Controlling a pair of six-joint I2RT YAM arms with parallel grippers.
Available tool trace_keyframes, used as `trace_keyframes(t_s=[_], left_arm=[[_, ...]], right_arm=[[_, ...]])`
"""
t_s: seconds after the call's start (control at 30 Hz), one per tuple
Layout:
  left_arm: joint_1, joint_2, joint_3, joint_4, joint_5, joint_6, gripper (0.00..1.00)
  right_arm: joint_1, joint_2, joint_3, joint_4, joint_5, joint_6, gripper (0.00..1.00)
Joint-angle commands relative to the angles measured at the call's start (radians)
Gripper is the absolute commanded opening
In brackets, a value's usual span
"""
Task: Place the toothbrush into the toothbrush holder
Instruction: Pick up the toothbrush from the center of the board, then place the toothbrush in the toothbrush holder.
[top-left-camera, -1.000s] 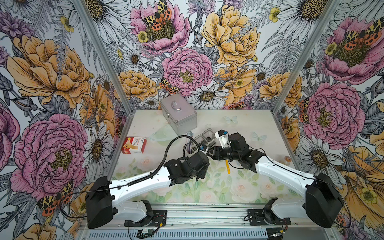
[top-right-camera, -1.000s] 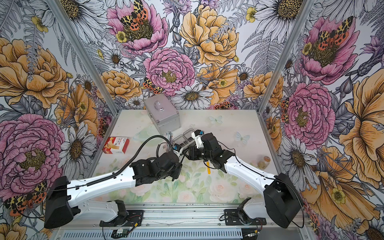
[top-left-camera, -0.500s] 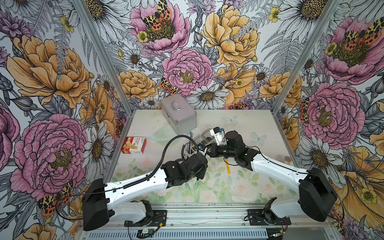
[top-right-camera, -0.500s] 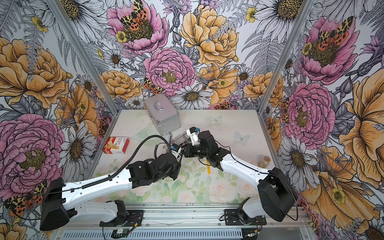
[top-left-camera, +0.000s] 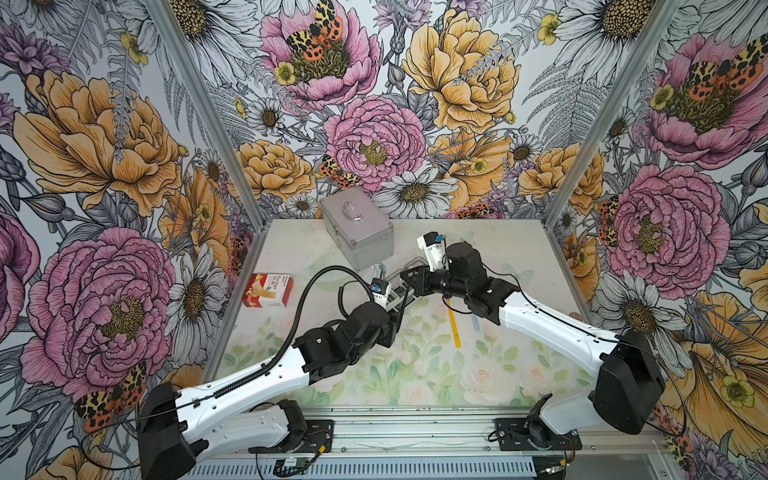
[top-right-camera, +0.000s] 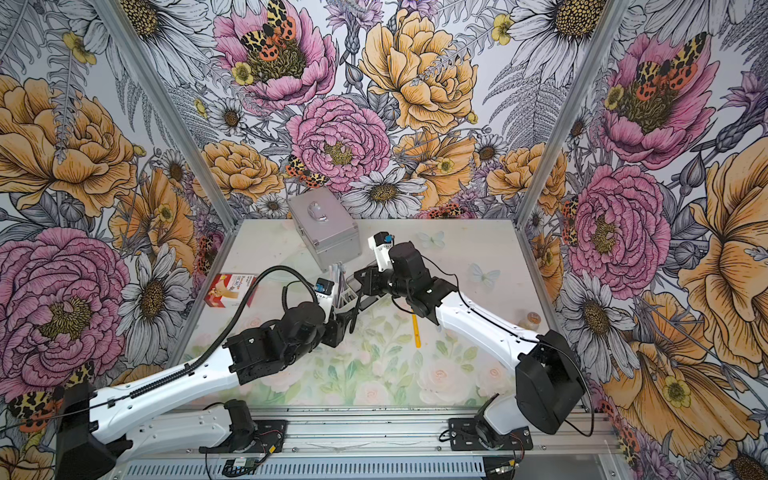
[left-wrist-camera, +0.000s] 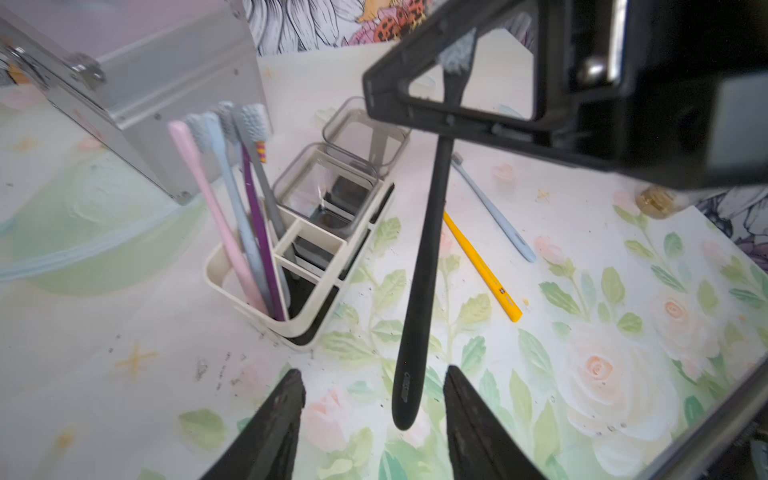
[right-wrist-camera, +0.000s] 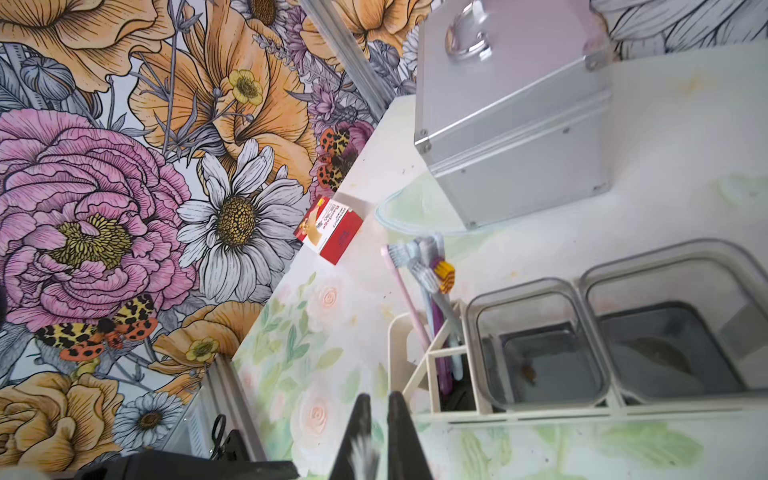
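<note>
Left jaws have parted since a second ago, and the right arm has edged in. The left gripper (left-wrist-camera: 372, 370) now stands wide, the handle end of the black toothbrush (left-wrist-camera: 428, 232) hanging free between its jaws. Above, the right gripper (right-wrist-camera: 379, 405) is clamped on the neck just under the bristles. So the brush hangs handle-down just beside the holder (left-wrist-camera: 266, 318), not yet in it. Four brushes (left-wrist-camera: 249, 216) already stand in its white compartment; the clear cups (left-wrist-camera: 328, 187) hold none. I judge the hand-over done. Carrying over the compartment, lowering and letting go are left. A yellow brush (left-wrist-camera: 482, 266) and a pale blue brush (left-wrist-camera: 494, 208) lie on the table (left-wrist-camera: 623, 374).
</note>
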Motion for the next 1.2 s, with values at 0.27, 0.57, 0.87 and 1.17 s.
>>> trace_keyframes(t_s=[0.27,0.57,0.87,1.17], left_arm=[[0.311,-0.031,-0.086,0.179,0.163,0.079,0.78],[0.368,-0.046,-0.145,0.232,0.215,0.07,0.82],[0.37,-0.098,-0.184,0.25,0.258,0.059,0.83],[0.372,-0.135,-0.211,0.262,0.264,0.067,0.83]], right_arm=[[0.009,0.117,0.195,-0.025,0.261,-0.168,0.0],[0.011,0.135,0.201,0.09,0.278,-0.191,0.0],[0.036,0.139,0.081,0.249,0.29,-0.175,0.0],[0.1,0.13,-0.031,0.398,0.365,-0.248,0.0]])
